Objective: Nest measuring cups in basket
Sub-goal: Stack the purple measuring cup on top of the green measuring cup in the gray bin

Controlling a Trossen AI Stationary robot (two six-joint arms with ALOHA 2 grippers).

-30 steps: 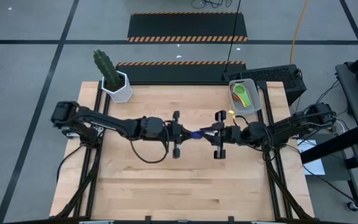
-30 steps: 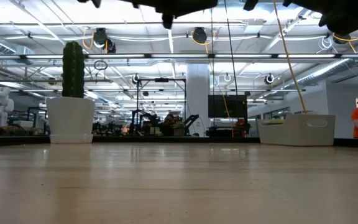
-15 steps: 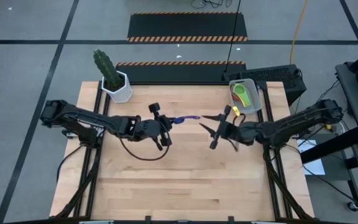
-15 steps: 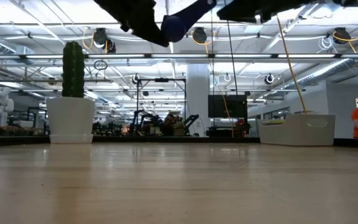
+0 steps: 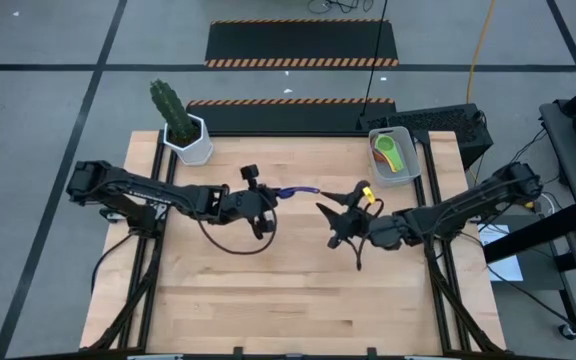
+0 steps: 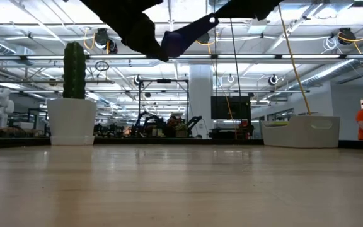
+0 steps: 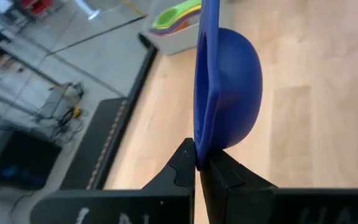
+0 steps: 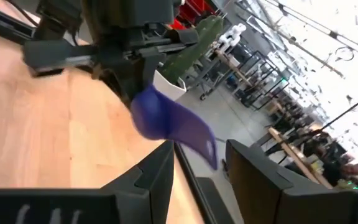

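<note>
Since half a second ago the right hand [image 5: 340,218] has dropped nearer and moved in toward the dark blue round plastic measuring cup [image 5: 290,191], its fingers spread with nothing between them. That cup hangs above the wooden worktop [image 5: 288,290] at its centre, pinched at the rim by the clenched left hand [image 7: 197,163]. So thin an edge-grip looks likely to slip or swing, dropping the cup. Far right, the small grey-blue rectangular plastic basket [image 5: 406,168] holds the green scoop [image 5: 385,151]; a mistimed handover could miss it.
</note>
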